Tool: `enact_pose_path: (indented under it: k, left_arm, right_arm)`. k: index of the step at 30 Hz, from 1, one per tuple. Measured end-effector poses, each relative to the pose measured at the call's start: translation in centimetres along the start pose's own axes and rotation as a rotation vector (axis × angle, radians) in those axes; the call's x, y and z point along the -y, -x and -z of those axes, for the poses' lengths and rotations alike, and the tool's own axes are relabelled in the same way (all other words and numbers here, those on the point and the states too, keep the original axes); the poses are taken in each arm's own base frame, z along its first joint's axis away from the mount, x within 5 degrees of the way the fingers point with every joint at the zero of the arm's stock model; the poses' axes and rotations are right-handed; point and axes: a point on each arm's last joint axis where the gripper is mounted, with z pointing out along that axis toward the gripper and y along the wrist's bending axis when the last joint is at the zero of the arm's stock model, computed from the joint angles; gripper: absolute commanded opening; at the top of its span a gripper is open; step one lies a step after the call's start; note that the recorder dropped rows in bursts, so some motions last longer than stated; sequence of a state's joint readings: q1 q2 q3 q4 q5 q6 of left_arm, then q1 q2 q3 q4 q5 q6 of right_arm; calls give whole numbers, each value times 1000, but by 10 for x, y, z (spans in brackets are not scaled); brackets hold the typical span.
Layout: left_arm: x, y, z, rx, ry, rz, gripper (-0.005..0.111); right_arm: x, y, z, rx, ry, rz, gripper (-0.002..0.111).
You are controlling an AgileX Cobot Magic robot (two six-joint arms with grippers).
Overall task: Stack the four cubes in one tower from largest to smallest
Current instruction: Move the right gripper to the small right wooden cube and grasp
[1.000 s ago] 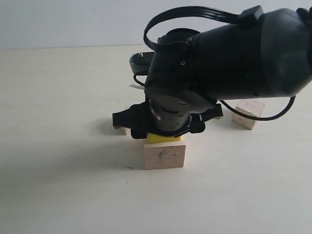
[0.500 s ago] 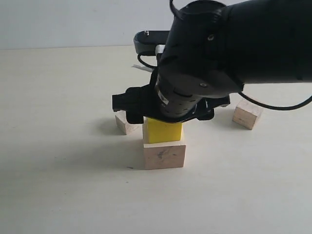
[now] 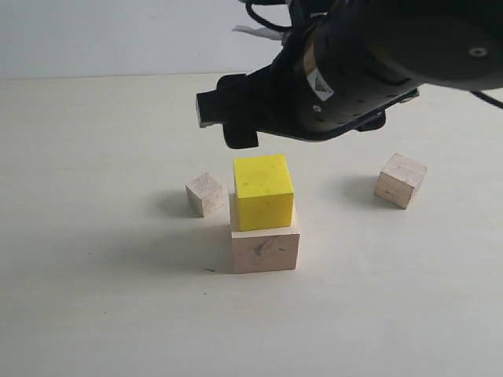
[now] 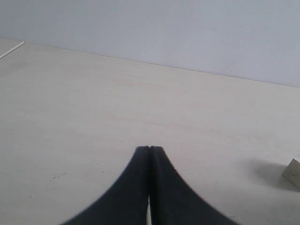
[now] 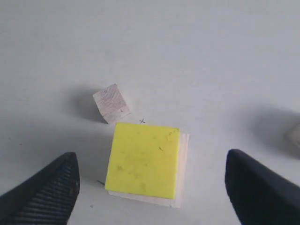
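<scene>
**Entry: tower of 4 cubes, 2 placed, 2 loose**

1. Large wood cube (image 3: 266, 250): on the table (image 3: 94, 298), near the middle. It is the base of the tower.
2. Yellow cube (image 3: 263, 191): resting on item 1. We read it as set a little left of centre, with a strip of the base showing on its right.
3. Medium wood cube (image 3: 400, 180): loose on the table, well to the right of the tower and slightly farther back. It is turned at an angle to the tower.
4. Small wood cube (image 3: 206, 194): loose, just beside the tower at its far left, and not touching it.
5. Right gripper (image 5: 151, 164): above the yellow cube with its fingers wide apart. It holds nothing and touches nothing.
6. Left gripper (image 4: 149, 154): fingers pressed together and empty, over bare table away from the tower.

**Handling note.** We judge the tower half built, with item 3 due next.
- We would lift straight clear before moving right, so no finger brushes the yellow cube.
- We would turn the wrist to meet the flat faces of item 3 rather than its corners, and grip it about mid-height.
- We would centre it on the yellow cube rather than on the base, since the two are offset.
- We would set it down flat and open the fingers only once it rests.
- Item 4 sits close to the tower, so we would keep every approach from above.
</scene>
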State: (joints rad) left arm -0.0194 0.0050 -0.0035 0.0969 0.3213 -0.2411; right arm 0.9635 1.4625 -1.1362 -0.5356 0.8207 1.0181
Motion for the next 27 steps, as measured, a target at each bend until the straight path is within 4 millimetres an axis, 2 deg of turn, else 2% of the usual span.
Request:
enact_pose_path:
  k: [6,11,21,27]
  left_arm:
    - [0,0,0,0,0,0,0]
    - [0,0,0,0,0,0,0]
    - [0,0,0,0,0,0,0]
    - [0,0,0,0,0,0,0]
  right_arm:
    - [11,4,22,27,-14,99,80]
    - [25,7,31,25,-47,167,80]
    - [70,21,21,-82,-75,262,80]
    - [115,30,14,-144,-90,230,80]
